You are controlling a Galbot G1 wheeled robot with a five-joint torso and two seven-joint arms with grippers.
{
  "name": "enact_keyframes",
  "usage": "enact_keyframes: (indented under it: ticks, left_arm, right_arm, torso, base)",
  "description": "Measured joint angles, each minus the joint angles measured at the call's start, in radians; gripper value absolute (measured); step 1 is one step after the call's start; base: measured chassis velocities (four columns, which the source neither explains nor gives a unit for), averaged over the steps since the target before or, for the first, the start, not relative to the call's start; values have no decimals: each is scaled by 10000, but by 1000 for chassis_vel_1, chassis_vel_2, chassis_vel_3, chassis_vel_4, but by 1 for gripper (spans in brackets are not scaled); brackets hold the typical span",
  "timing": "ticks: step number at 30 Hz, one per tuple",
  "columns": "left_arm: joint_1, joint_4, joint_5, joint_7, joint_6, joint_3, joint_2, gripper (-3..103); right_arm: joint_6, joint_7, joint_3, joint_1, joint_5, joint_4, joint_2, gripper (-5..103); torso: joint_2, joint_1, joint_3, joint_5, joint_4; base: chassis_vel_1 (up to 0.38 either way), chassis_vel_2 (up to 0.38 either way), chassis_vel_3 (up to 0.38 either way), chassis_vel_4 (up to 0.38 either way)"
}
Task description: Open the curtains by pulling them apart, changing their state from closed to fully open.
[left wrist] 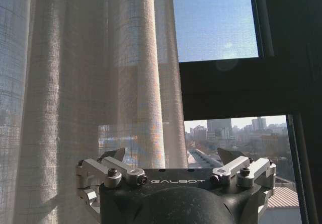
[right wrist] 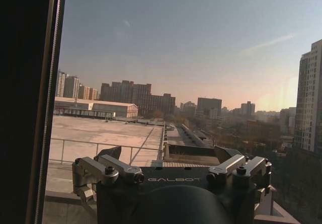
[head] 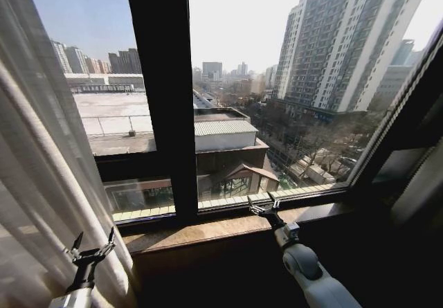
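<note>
Hanging at the left side of the window, the curtains (head: 41, 149) are gathered into deep vertical pleats, with most of the glass to their right already uncovered. The left gripper (head: 92, 244) stands low and near, in front of the lower pleats, fingers spread wide and holding nothing; in the left wrist view the same left gripper (left wrist: 173, 158) faces the curtains (left wrist: 100, 83) and their inner edge beside the dark window frame (left wrist: 226, 88). The right gripper (head: 263, 207) reaches out over the window sill (head: 208, 230) at the centre-right, close to the glass, also spread open and empty; its wrist view shows the right gripper (right wrist: 168, 156) against open sky and rooftops.

Handling judgement: the fabric is sheer, light and soft, so it should bunch easily and slip from a loose pinch. Best hold: close on a full pleat fold near the inner edge, not a single layer. The mesh may snag on the finger screws.
</note>
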Motion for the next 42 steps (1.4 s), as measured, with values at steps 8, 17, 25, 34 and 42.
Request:
enact_keyframes:
  ticks: [8, 17, 25, 34, 42]
  left_arm:
    - [0, 0, 0, 0, 0, 0, 0, 100]
    - [0, 0, 0, 0, 0, 0, 0, 100]
    - [0, 0, 0, 0, 0, 0, 0, 100]
    - [0, 0, 0, 0, 0, 0, 0, 100]
    - [0, 0, 0, 0, -1, 0, 0, 100]
  right_arm:
    - [0, 1, 0, 0, 0, 0, 0, 100]
    - [0, 0, 0, 0, 0, 0, 0, 100]
    - [0, 0, 0, 0, 0, 0, 0, 100]
    - [0, 0, 0, 0, 0, 0, 0, 100]
    - [0, 0, 0, 0, 0, 0, 0, 100]
  torso:
    - [0, -1, 0, 1, 0]
    - [0, 0, 0, 1, 0]
    - [0, 0, 0, 1, 0]
    - [0, 0, -1, 1, 0]
    - [0, 0, 0, 1, 0]
  base:
    - [0, 0, 0, 0]
    - [0, 0, 0, 0]
    - [0, 0, 0, 0]
    - [0, 0, 0, 0]
    - [0, 0, 0, 0]
